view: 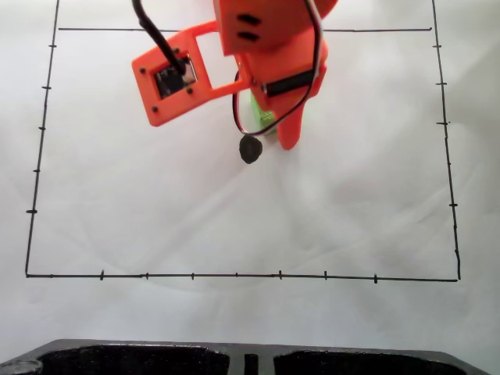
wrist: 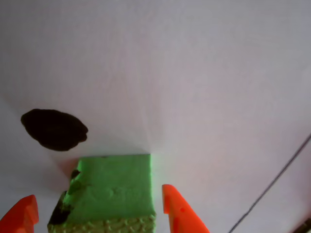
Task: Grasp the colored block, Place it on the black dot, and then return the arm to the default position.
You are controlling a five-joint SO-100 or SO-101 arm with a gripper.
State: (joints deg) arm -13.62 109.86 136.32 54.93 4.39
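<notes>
The colored block (wrist: 114,191) sits between the orange gripper's (wrist: 99,211) fingertips – jaws flanking it, a slight gap showing at the right tip – just short of the black dot (wrist: 54,129). White paper (view: 234,211) with a ticked black border lies underneath; no readable writing.

One green block (wrist: 114,194); one black dot (wrist: 54,129); one orange arm (view: 266,47) bearing one gripper (wrist: 99,208) with two fingers (wrist: 181,211); one white paper sheet (view: 234,226).

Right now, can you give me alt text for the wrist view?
A green block sits between the two orange pincer fingers on white paper, with the black dot just beyond it, up-left and uncovered.
</notes>
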